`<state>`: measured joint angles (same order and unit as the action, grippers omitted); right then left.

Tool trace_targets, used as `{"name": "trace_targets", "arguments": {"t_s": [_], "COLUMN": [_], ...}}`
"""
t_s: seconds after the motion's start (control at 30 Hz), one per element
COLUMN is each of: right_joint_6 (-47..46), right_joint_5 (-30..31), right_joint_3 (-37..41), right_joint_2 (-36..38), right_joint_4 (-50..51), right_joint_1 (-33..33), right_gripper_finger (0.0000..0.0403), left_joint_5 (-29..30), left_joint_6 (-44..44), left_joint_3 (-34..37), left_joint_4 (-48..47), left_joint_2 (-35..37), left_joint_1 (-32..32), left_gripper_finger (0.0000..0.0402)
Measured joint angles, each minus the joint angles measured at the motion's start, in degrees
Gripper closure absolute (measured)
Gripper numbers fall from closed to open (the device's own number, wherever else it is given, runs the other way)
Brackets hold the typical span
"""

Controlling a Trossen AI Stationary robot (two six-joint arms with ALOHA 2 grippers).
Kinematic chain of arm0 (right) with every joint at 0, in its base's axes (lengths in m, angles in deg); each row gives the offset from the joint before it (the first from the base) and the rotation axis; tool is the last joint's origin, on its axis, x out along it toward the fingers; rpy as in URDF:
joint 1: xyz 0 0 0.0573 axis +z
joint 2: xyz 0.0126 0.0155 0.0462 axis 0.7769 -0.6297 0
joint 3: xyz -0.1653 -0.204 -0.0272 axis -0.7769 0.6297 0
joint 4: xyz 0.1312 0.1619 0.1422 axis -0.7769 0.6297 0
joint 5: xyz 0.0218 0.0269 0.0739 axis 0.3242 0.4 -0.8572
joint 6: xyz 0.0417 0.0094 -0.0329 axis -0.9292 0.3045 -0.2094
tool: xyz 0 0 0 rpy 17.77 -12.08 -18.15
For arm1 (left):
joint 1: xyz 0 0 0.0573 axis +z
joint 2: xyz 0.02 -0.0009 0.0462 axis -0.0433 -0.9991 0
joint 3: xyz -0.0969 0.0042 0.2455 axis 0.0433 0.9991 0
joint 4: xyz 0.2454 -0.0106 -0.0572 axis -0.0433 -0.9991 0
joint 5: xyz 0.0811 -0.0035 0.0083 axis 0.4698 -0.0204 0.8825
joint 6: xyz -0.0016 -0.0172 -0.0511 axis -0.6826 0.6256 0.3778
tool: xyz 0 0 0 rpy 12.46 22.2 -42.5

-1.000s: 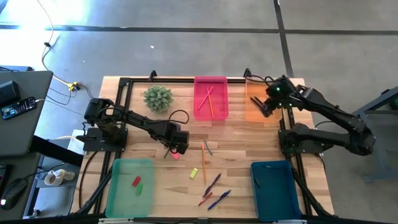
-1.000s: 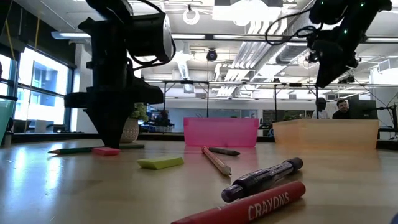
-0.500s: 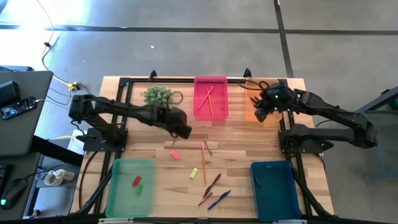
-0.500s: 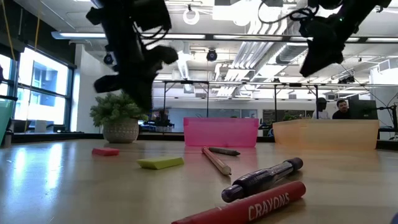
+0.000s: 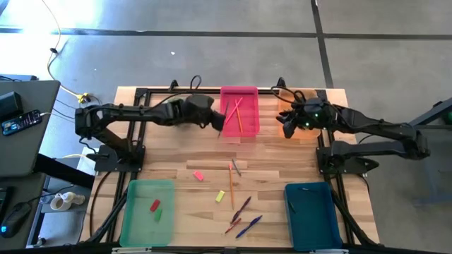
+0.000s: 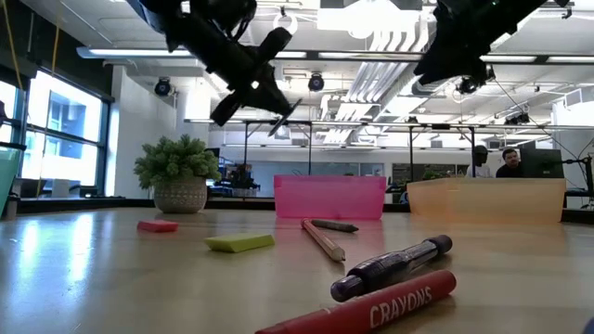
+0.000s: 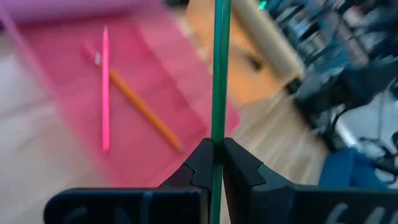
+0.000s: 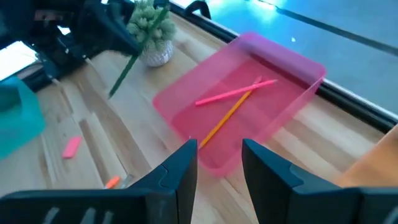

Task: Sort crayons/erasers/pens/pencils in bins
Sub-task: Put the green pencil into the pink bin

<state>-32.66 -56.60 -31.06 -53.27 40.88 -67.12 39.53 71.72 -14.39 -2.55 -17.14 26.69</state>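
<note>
My left gripper [image 5: 214,120] hovers at the left edge of the pink bin [image 5: 240,130] and is shut on a green pencil [image 7: 217,74]. A pink pencil [image 7: 104,87] and an orange pencil [image 7: 143,112] lie in that bin. My right gripper [image 5: 287,127] is open in the air between the pink bin and the orange bin [image 5: 300,95]. On the table lie a pink-red eraser [image 5: 198,175], a yellow eraser [image 5: 220,196] and an orange pencil [image 5: 231,180]. The green bin [image 5: 134,219] holds a red and a green eraser. My left gripper pinches the green pencil's shaft [image 7: 216,140] between its two fingers, at their free ends. The pencil sticks out on both sides of the fingertips, across the fingers. It is lifted clear of the table, and one end [image 8: 115,92] slants down in the right wrist view.
A potted plant [image 6: 176,176] stands at the far left, under my left arm. Pens and a crayon [image 5: 244,219] lie near the table's near edge. The teal bin [image 5: 311,215] sits at the near right. A person [image 6: 509,160] sits in the room beyond.
My left gripper has risen from the table beside the pink-red eraser, carrying the green pencil, and swung toward the far edge and right to the pink bin. My right gripper has drifted left, away from the orange bin toward the pink one.
</note>
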Motion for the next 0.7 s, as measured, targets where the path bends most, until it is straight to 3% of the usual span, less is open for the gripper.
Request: {"name": "trace_targets", "arguments": {"t_s": [0.23,0.7], "right_joint_6": [-4.9,-9.4], "right_joint_5": [2.6,4.8], "right_joint_3": [0.0,0.0], "right_joint_2": [-2.5,-11.0], "right_joint_4": [-2.5,-7.5], "right_joint_1": [3.7,8.2], "right_gripper_finger": [0.0284,0.0284], "left_joint_5": [0.8,0.9], "left_joint_6": [-6.3,-9.2], "left_joint_3": [0.0,-3.2], "left_joint_4": [8.8,12.8], "left_joint_2": [0.0,-5.3], "left_joint_1": [4.9,7.6], "left_gripper_finger": [0.0396,0.0396]}}
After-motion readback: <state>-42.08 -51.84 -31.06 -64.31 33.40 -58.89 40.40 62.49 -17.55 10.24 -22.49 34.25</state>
